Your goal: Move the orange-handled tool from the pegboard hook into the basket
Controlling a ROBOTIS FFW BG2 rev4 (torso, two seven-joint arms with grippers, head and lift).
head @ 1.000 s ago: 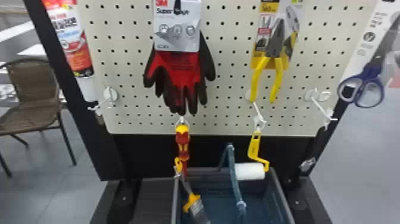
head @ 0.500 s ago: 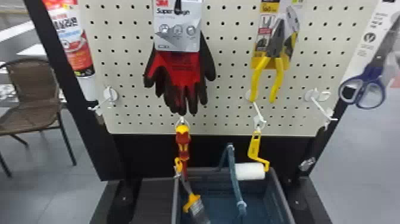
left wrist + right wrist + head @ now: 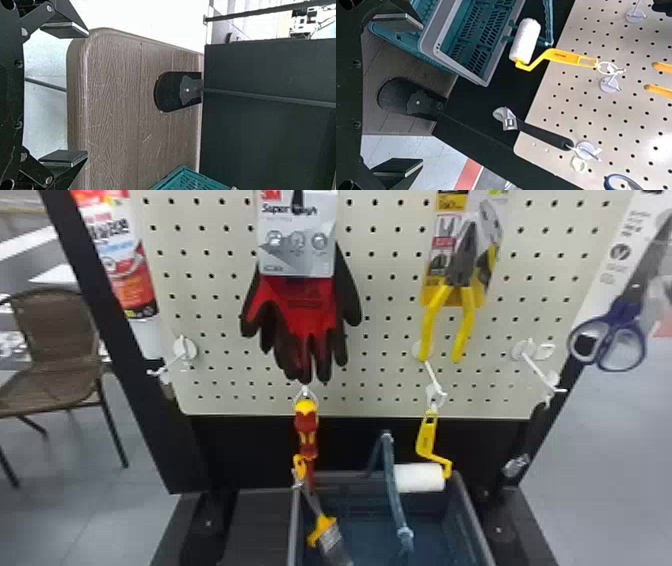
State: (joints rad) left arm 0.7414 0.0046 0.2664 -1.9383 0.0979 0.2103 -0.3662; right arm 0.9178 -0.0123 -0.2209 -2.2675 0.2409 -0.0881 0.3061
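A paint roller (image 3: 426, 440) with a yellow-orange handle and a white sleeve hangs from a pegboard hook above the right rear of the basket (image 3: 295, 520). In the right wrist view, the same roller (image 3: 566, 56) hangs by a ring on its hook, near the basket (image 3: 429, 41). A brush (image 3: 324, 524) with orange-yellow parts hangs over the basket's left side. My right gripper (image 3: 421, 95) is open, with nothing between its fingers and apart from the roller. My left gripper (image 3: 87, 95) is open too, over a brown wood-grain surface (image 3: 115, 107), holding nothing.
A red screwdriver (image 3: 306, 430) hangs left of the roller, below red-black gloves (image 3: 307, 305). Yellow pliers (image 3: 462, 285) hang above the roller. An adjustable wrench (image 3: 544, 134) and purple-handled scissors (image 3: 607, 340) are to the right. The basket's handle (image 3: 392, 485) rises beside the roller sleeve.
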